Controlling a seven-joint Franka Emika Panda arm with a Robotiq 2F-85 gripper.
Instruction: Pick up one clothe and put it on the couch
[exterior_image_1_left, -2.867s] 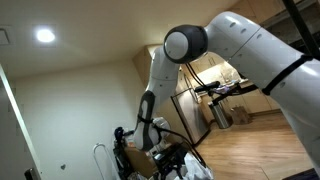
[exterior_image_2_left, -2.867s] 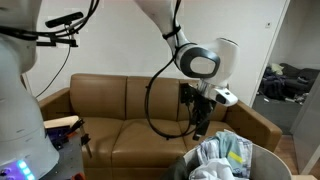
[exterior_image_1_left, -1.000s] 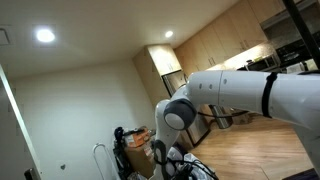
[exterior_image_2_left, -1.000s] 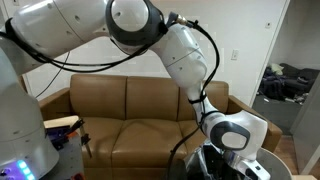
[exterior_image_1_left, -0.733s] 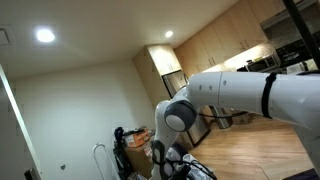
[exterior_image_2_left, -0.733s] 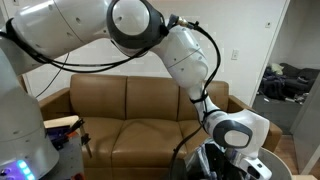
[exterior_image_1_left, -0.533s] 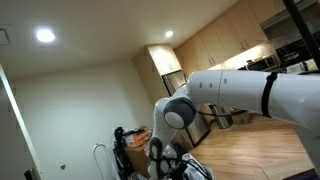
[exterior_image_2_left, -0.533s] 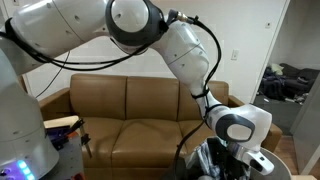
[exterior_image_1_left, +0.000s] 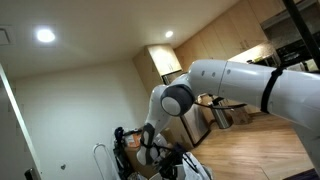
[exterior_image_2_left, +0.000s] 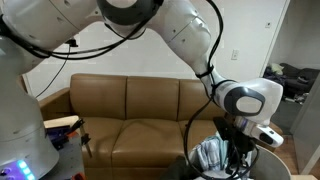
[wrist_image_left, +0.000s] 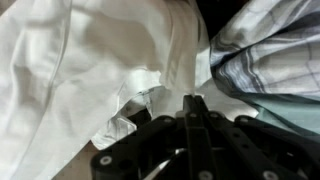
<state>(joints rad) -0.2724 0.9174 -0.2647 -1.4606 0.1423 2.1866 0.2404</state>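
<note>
A pale basket (exterior_image_2_left: 193, 168) holds heaped clothes (exterior_image_2_left: 212, 155), where the gripper (wrist_image_left: 194, 104), jaws pressed together, sits just beside the white cloth (wrist_image_left: 90, 60).

In the wrist view the crumpled white cloth (wrist_image_left: 70, 70) just ahead of the black gripper (wrist_image_left: 195, 100) is soft, out of focus and nearly washed out, its folds casting only faint grey shadows, while the gripper's own body sits dark at the bottom edge. In an exterior view a round recessed ceiling light (exterior_image_1_left: 44, 35) far above the gripper blooms into a blown-out disc, leaving the low corner around the gripper murky. The brown leather couch (exterior_image_2_left: 120, 110) behind the gripper is evenly, softly lit with a mild sheen.
</note>
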